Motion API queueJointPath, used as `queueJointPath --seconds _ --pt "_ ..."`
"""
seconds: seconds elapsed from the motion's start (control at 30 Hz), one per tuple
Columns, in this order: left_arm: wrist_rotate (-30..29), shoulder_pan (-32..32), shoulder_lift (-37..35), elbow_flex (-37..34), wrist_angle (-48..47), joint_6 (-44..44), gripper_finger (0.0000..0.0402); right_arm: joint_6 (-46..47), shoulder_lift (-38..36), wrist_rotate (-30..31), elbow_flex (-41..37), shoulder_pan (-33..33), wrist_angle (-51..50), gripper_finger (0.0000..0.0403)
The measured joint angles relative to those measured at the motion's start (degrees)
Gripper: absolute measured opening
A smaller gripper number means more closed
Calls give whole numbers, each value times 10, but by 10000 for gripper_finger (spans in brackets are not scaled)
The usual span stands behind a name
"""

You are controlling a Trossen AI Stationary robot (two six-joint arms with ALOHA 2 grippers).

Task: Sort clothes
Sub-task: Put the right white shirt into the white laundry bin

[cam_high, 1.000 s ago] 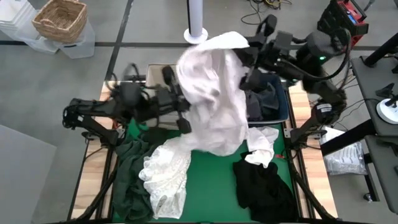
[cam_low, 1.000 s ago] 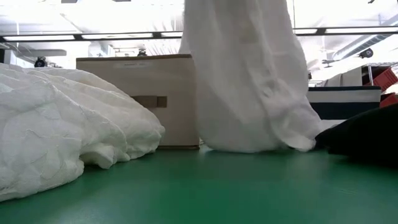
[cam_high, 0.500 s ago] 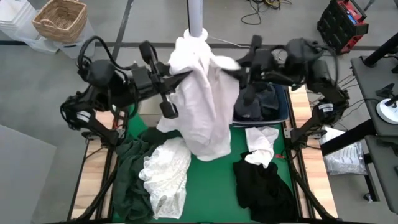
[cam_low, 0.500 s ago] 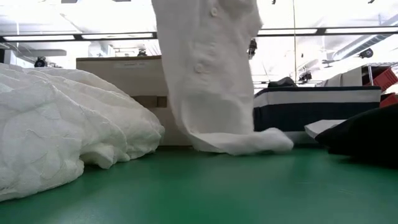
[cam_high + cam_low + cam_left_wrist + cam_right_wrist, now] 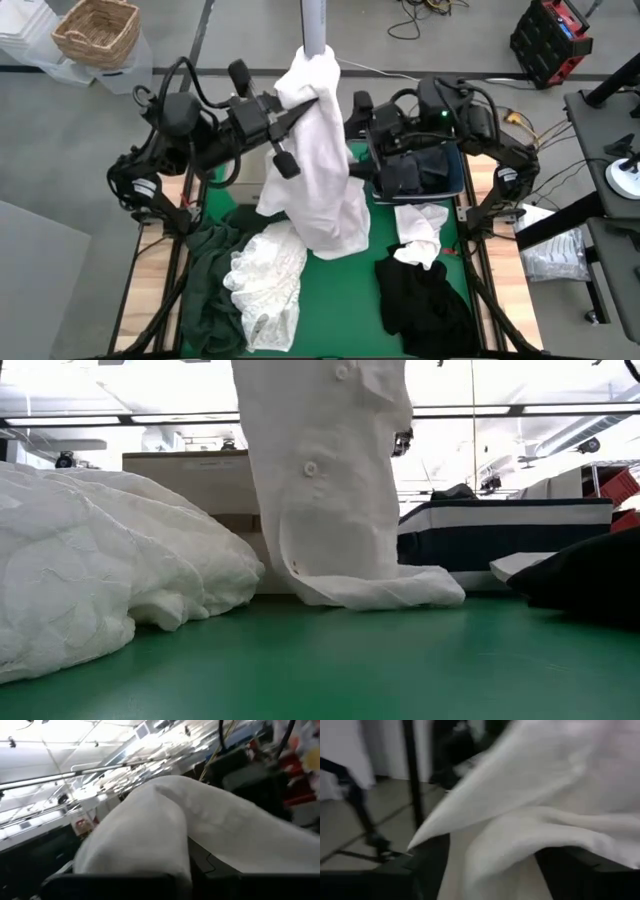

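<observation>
High view: your left gripper (image 5: 308,100) is clamped on the white shirt (image 5: 318,170), held up at the table's back, hem touching the green mat (image 5: 345,290). Right gripper (image 5: 362,108) is beside the shirt over the navy bin (image 5: 455,185); can't tell its grip.

From above, the left gripper's jaws can be made out, clamped shut on the hanging white shirt (image 5: 318,160). The right gripper (image 5: 362,112) is beside the shirt, to its right, its jaws lost against it from up here. Both wrist views are smeared, filled with white fabric. At surface level the shirt runs off the top edge, and it hides much of the beige fabric box (image 5: 190,485). The black garment (image 5: 585,575) is cut by the right edge.
</observation>
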Motion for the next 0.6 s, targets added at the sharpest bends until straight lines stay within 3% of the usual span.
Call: queueJointPath --seconds 0.3,0.43,0.6 --pt "-42 1 -1 0 -29 12 0 75 3 -52 0 0 34 360" --pt "-54 1 -11 -2 -68 14 0 112 -1 -97 0 -3 32 369" --pt "-57 2 -34 -1 -84 -2 0 150 -5 -102 0 -3 38 368"
